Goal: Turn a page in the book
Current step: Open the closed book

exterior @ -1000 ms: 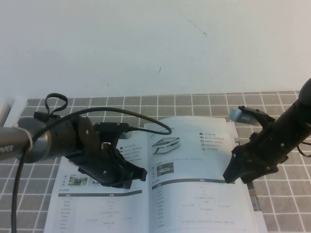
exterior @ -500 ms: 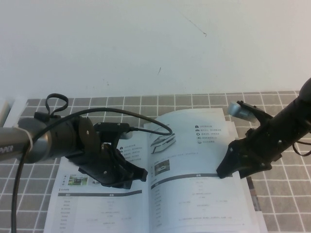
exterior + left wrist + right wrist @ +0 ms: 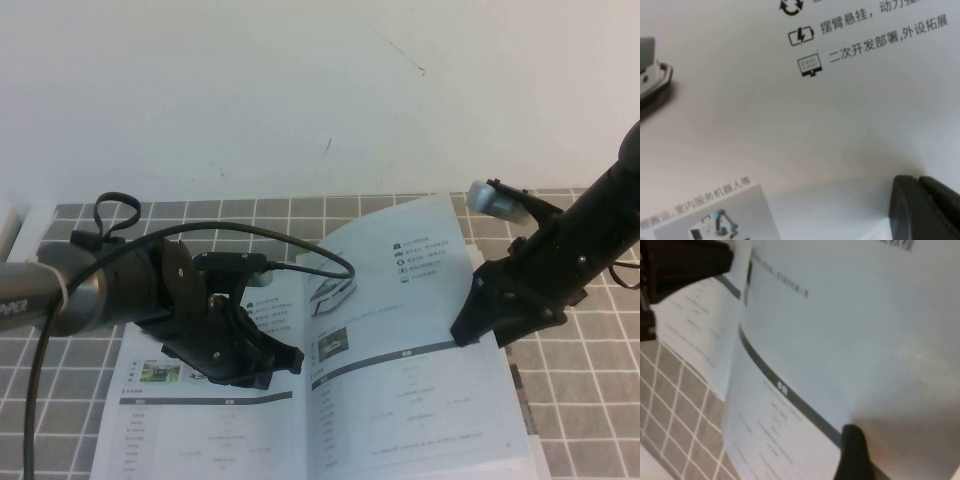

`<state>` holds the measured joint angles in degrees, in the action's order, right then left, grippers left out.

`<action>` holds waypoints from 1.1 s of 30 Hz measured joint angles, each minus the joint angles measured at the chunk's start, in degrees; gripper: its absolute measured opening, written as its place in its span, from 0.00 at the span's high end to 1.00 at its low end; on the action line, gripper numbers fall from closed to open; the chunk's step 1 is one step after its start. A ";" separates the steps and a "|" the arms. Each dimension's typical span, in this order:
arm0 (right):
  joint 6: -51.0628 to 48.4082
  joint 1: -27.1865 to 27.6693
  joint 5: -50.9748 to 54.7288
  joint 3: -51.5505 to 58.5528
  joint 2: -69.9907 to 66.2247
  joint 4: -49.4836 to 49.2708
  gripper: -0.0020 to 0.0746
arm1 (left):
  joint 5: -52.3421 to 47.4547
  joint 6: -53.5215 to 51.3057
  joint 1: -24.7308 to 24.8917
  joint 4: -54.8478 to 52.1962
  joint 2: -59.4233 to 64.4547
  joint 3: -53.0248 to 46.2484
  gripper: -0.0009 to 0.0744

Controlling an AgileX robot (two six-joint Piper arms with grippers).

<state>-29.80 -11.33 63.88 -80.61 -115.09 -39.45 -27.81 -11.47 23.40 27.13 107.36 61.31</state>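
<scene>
left tool (image 3: 285,360) low, right tool (image 3: 468,335) raised

The right tool (image 3: 852,452) lifts the page (image 3: 850,340), which curves up above the book (image 3: 695,325) on the tiled mat (image 3: 670,415).

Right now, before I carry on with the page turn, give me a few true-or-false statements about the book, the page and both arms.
1. The book lies open on the tiled table. True.
2. The page lies flat on the right side. False: its outer edge is lifted and curling up.
3. The right gripper is at the page's outer edge. True.
4. The left gripper hangs high above the table, off the book. False: it is low over the left-hand page near the spine.
5. The book is closed with its cover showing. False: printed inside pages show.
</scene>
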 joint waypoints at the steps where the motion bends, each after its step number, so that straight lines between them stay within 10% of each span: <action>1: 0.76 0.00 0.13 0.00 0.08 0.95 0.39 | 0.00 0.00 0.00 0.00 0.00 0.00 0.99; 33: 4.81 -1.37 -2.65 0.00 -3.58 6.90 0.39 | -0.35 -0.04 0.00 0.10 0.74 0.30 0.99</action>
<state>-24.99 -12.70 61.23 -80.61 -118.67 -32.56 -28.16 -11.51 23.40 27.23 108.10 61.62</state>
